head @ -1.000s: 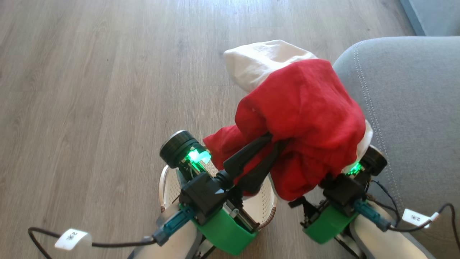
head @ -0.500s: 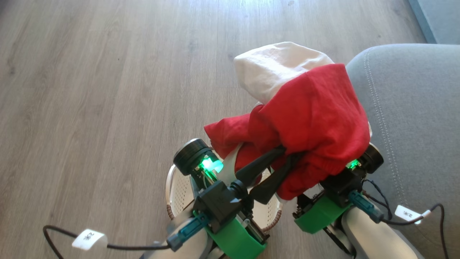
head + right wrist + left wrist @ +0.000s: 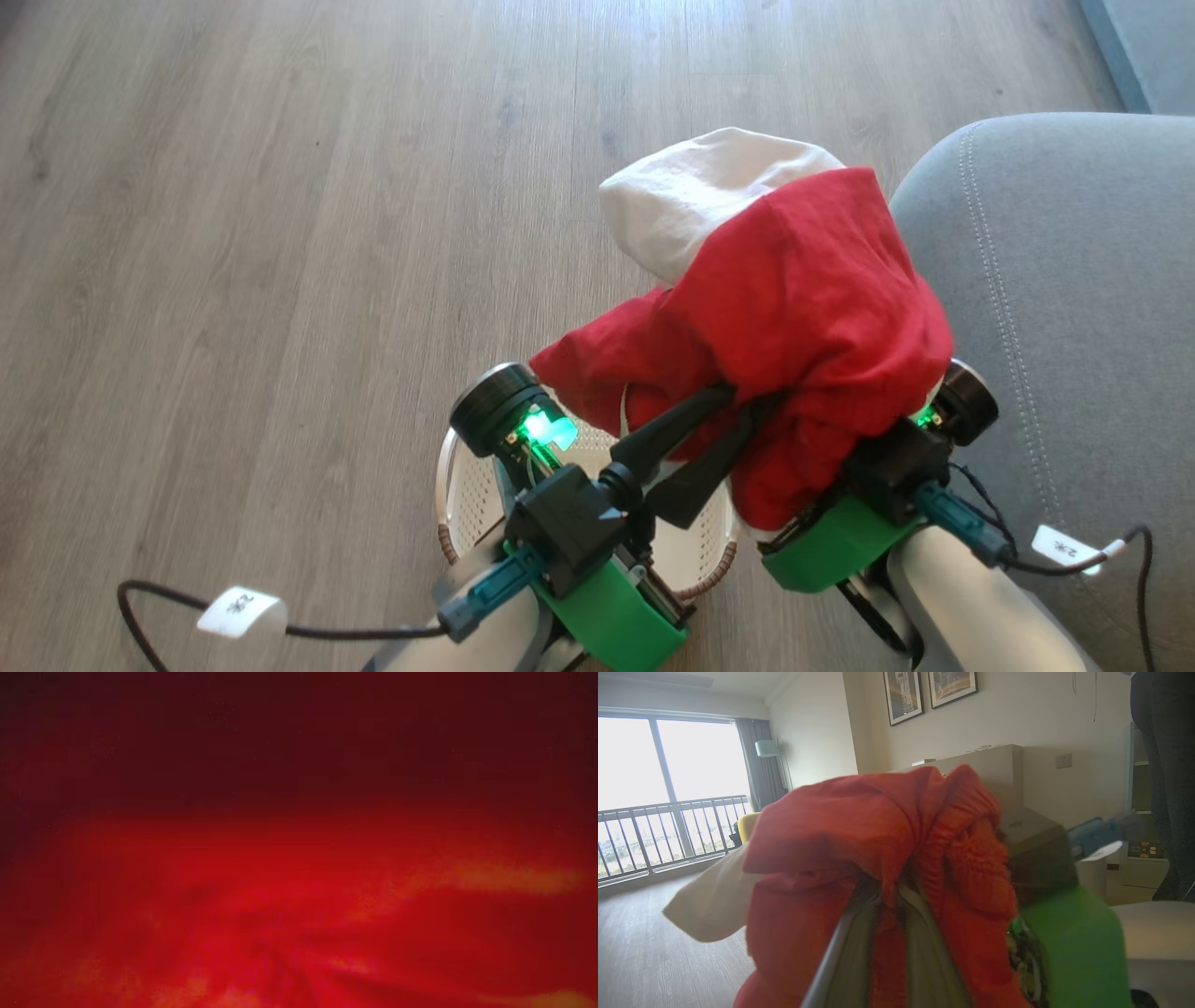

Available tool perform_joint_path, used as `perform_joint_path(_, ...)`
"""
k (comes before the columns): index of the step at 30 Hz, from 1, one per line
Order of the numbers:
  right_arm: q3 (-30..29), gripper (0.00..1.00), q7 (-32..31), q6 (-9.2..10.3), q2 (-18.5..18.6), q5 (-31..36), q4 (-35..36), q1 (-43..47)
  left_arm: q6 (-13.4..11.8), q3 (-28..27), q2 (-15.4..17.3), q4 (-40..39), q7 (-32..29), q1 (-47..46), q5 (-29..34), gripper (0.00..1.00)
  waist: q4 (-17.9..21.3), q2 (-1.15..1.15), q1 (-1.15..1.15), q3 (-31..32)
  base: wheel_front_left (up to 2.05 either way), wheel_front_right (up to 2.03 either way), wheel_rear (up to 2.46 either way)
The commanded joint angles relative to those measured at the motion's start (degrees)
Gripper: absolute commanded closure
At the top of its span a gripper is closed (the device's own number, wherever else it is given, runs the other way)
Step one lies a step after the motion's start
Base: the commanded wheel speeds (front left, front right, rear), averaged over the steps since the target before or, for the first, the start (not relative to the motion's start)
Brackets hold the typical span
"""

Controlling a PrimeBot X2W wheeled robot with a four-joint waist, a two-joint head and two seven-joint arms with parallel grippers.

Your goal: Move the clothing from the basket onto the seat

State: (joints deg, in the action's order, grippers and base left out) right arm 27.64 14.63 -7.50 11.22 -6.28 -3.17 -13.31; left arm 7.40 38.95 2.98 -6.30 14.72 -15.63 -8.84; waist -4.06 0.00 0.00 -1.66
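**Item 1.** Soft bright red fabric garment with white panels (image 3: pixel 812 299). It hangs bunched in the air, lifted out of the basket, above the wood-plank floor (image 3: pixel 280 233) and just beside the seat's rounded corner. You should judge it not yet laid down.

**Item 2.** Cream-white perforated plastic laundry basket with a brown woven-look rim (image 3: pixel 446 546). It stands on the floor beneath your arms.

**Item 3.** Large grey fabric-upholstered sofa cushion with pale double stitching (image 3: pixel 1074 280). It is on your right, and the garment is not resting on it.

**Item 4.** Left end effector (image 3: pixel 738 401). Its dark fingers are pressed together, pinching a fold of red cloth.

**Item 5.** Right end effector (image 3: pixel 892 462). The garment drapes over it and hides the fingers, so you cannot tell its state.

**Status.** The lift-out looks done. What remains is to carry the garment over the cushion, lower it and let go.
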Motion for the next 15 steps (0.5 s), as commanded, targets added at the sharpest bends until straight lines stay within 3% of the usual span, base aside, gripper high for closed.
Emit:
perform_joint_path(1, -0.11, 1.00, 0.37, 0.01, -0.68, -0.60, 2.78, -1.56, 0.08, -1.75, -0.11, -1.53, 0.28, -2.28, -0.35, 1.00, 0.02, 0.00, 0.00, -0.07, 0.00, 0.00, 0.00)
perform_joint_path(8, -1.19, 1.00, 0.37, 0.01, -1.09, -1.04, 4.86, -0.85, 0.09, -2.22, -0.11, -0.83, 0.28, -2.24, -0.59, 1.00, 0.01, 0.00, 0.00, -0.02, 0.00, 0.00, 0.00)
perform_joint_path(9, -1.27, 1.00, 0.37, 0.01, -1.14, -1.01, 5.05, -0.74, 0.09, -2.64, -0.11, -0.74, 0.28, -2.14, -0.60, 0.92, 0.01, 0.00, 0.00, 0.00, 0.00, 0.00, 0.00)
perform_joint_path(11, -1.43, 1.00, 0.37, 0.01, -1.25, -0.96, 5.39, -0.63, 0.09, -3.28, -0.11, -0.57, 0.28, -2.01, -0.52, 0.62, 0.02, 0.00, 0.00, -0.01, 0.00, 0.00, 0.00)
perform_joint_path(14, -1.93, 1.00, 0.37, 0.01, -1.50, -1.07, 6.10, -0.61, 0.09, -3.82, -0.11, -0.44, 0.28, -2.01, -0.40, 0.48, 0.04, 0.00, 0.00, -0.14, 0.00, 0.00, 0.00)
perform_joint_path(15, -2.38, 1.00, 0.37, 0.01, -1.70, -1.33, 6.47, -0.51, 0.09, -4.05, -0.11, -0.37, 0.28, -2.04, -0.31, 0.00, 0.01, 0.00, 0.00, -0.27, 0.00, 0.00, 0.00)
